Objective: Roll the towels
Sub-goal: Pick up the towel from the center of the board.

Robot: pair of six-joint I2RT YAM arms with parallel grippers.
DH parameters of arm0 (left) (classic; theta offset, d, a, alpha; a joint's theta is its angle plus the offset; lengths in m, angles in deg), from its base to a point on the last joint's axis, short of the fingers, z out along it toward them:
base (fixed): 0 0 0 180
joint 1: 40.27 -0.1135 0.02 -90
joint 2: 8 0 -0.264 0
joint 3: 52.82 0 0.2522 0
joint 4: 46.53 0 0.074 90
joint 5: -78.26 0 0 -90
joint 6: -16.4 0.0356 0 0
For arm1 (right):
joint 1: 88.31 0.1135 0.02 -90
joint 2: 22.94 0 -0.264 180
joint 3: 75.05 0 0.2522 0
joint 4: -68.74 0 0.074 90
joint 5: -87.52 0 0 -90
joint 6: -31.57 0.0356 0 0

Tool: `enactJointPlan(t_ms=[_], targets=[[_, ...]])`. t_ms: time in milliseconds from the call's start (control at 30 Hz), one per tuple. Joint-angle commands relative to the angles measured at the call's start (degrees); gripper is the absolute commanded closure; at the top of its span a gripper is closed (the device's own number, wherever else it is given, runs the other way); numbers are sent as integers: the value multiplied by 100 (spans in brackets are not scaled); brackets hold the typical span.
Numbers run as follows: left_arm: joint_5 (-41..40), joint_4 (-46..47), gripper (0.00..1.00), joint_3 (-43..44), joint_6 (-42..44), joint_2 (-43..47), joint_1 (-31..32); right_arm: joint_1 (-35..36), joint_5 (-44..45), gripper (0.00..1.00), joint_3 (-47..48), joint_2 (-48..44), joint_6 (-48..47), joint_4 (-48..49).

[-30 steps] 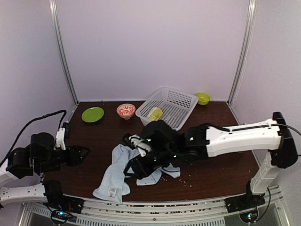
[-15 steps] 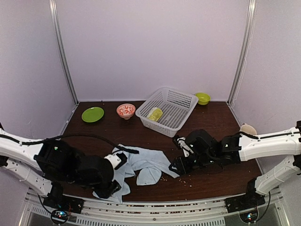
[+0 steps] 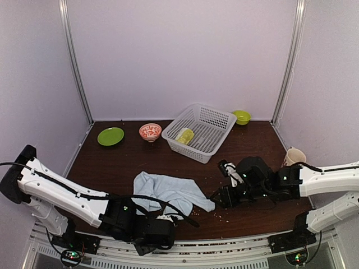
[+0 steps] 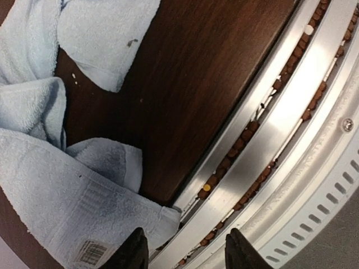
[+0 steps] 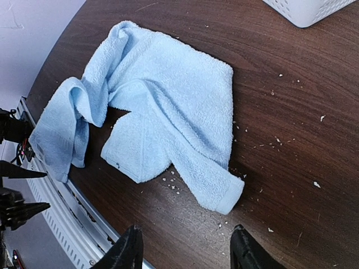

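Note:
The pale blue towel [image 3: 168, 189] lies crumpled on the dark table, partly folded over itself. One corner with a label [image 4: 90, 251] hangs over the front edge. My left gripper [image 4: 184, 238] hovers open above that corner and the metal rail, nothing between its fingers. My right gripper [image 3: 219, 197] stands open just right of the towel. In its wrist view the towel [image 5: 168, 106] lies ahead of the empty right gripper [image 5: 185, 232]. A lime-green towel [image 3: 184, 135] sits rolled inside the basket.
The white mesh basket [image 3: 216, 126] stands tilted at the back centre. A green plate [image 3: 110, 136] and a red-patterned bowl [image 3: 150, 131] lie back left, a small green bowl [image 3: 242, 116] back right, a beige cup [image 3: 295, 155] at the right. Crumbs [image 3: 216, 212] dot the table.
My right gripper has left the towel and drawn back to the right. My left arm has swung from the far left along the front edge to the towel's near corner.

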Motion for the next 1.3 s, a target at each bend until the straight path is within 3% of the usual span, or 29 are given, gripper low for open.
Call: enactJointPlan(t_ms=[0,333,700,1267], targets=[[505,550,52,-308,6,-152,-263,-30,235,47,-201,-285,168,97],[1056,1130,53,-1031,-285,-231,-649,-31,213,47,-283,-298,297,133],[888,1047,58,-1472,-654,-157,-811,-32,127,48,-289,-168,346,234],[1130,1585,58,-2587,-1338,1002,-1360,-32,-72,48,-257,125,351,462]])
